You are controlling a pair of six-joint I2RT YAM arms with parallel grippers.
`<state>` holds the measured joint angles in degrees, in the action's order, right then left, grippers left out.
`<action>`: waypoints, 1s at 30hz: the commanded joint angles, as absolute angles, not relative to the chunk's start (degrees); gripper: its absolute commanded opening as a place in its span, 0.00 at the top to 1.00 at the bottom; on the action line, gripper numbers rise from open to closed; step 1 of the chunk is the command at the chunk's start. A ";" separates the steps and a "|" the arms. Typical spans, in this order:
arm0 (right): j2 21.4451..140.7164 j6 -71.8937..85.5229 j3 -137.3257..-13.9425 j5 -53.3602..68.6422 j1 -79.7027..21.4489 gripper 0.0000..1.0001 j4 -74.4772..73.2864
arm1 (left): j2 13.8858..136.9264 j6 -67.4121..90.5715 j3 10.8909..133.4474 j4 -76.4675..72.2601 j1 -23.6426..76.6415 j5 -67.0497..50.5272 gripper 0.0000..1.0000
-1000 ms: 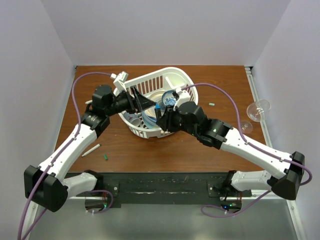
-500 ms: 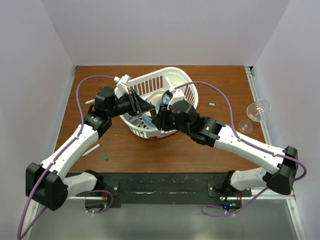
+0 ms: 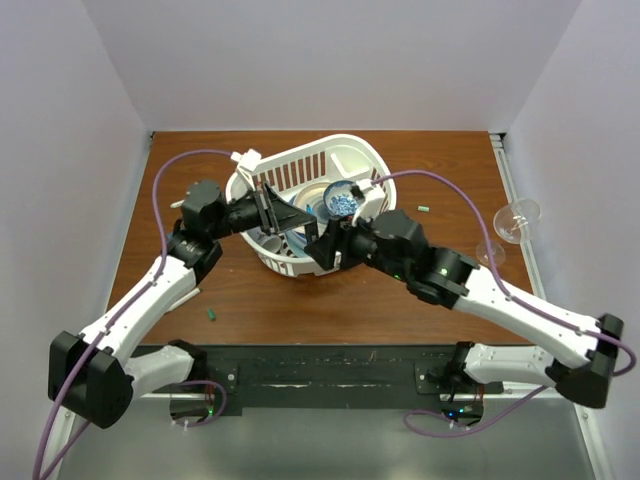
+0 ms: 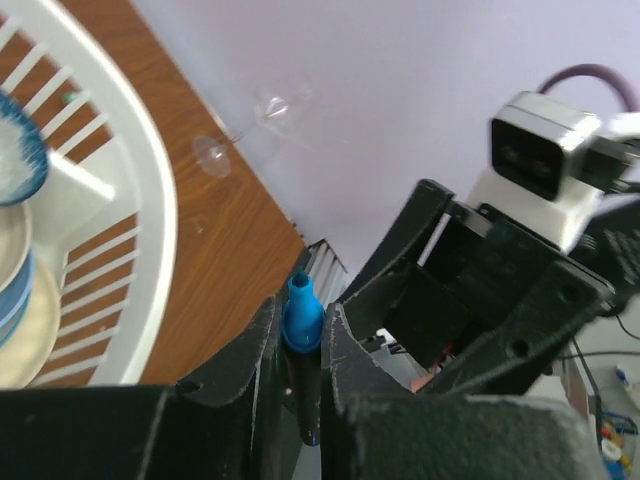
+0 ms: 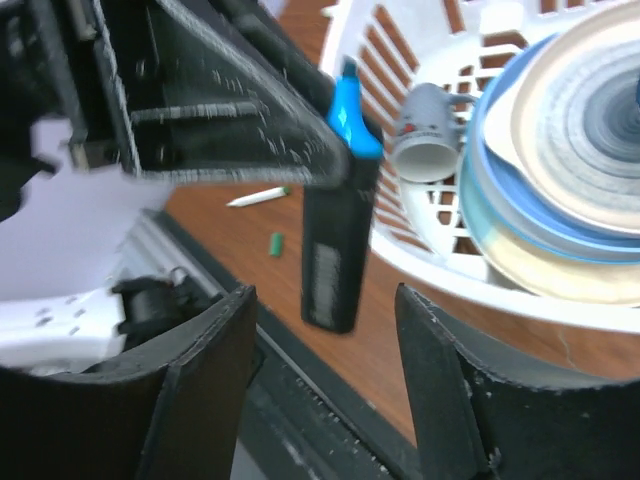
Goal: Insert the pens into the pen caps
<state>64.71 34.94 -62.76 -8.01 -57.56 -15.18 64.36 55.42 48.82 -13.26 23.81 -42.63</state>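
The black marker (image 4: 300,345) with its bright blue end (image 4: 301,312) stands pinched between the jaws of my left gripper (image 4: 300,325), which is shut on it. Over the basket's near rim my left gripper (image 3: 290,215) faces my right gripper (image 3: 322,250). In the right wrist view the marker (image 5: 335,240) hangs from the left fingers, ahead of and apart from my open right gripper (image 5: 325,345), which holds nothing. A thin white pen (image 5: 258,197) and a small dark green pen cap (image 5: 276,243) lie on the table beyond; the cap (image 3: 212,313) is beside my left arm.
The white ribbed basket (image 3: 370,160) holds stacked plates, a bowl with a blue pattern (image 3: 343,199) and a small cup (image 5: 428,140). A pale green piece (image 3: 423,209) lies to its right. One clear stemmed glass stands near the right edge.
My left gripper has closed on the marker. My right gripper has opened, let the marker go and drawn back from it toward the right.
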 commanded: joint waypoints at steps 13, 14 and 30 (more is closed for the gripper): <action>55.81 43.59 -56.96 14.67 -54.14 0.53 3.94 | 58.62 69.87 45.44 -47.37 23.99 -54.39 1.00; 56.07 44.55 -56.78 15.29 -54.14 0.53 5.70 | 58.54 69.79 45.27 -47.63 23.99 -54.84 1.00; 58.98 47.37 -55.81 21.44 -54.05 0.82 8.17 | 58.88 70.66 44.74 -48.34 23.99 -57.22 1.00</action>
